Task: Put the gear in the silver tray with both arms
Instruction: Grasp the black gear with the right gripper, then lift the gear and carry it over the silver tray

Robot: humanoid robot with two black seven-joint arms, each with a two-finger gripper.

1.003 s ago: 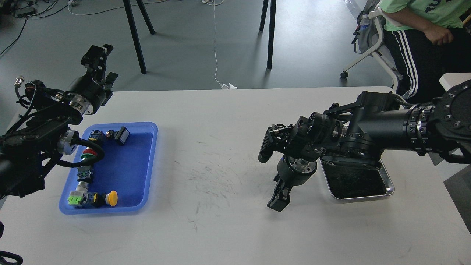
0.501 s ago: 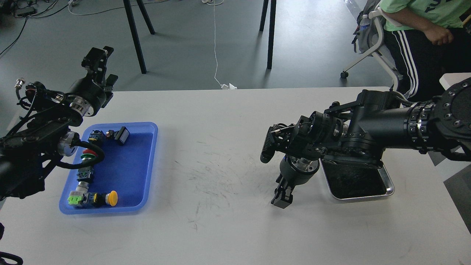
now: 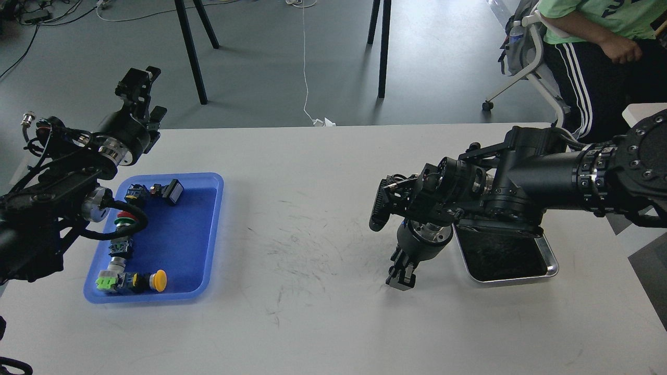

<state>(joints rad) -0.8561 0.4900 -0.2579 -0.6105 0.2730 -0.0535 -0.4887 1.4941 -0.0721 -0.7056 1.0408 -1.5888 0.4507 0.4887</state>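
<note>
Two grippers differ little from a second ago: left gripper [image 3: 139,86] stays raised past the table's far-left corner, jaws unreadable. Right gripper [image 3: 402,274] has turned, fingers now together, beside the silver tray [image 3: 551,266] near the right edge.

Head view, downward over table [image 3: 323,208]

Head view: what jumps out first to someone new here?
The bright blue plastic tray at the table's left, holding small coloured push-button parts. At right, the bulky black right arm reaches across the shiny silver metal tray with its dark inner surface, its right claw pointing down at the white table beside that tray. The left claw is raised above the table's far-left edge.
</note>
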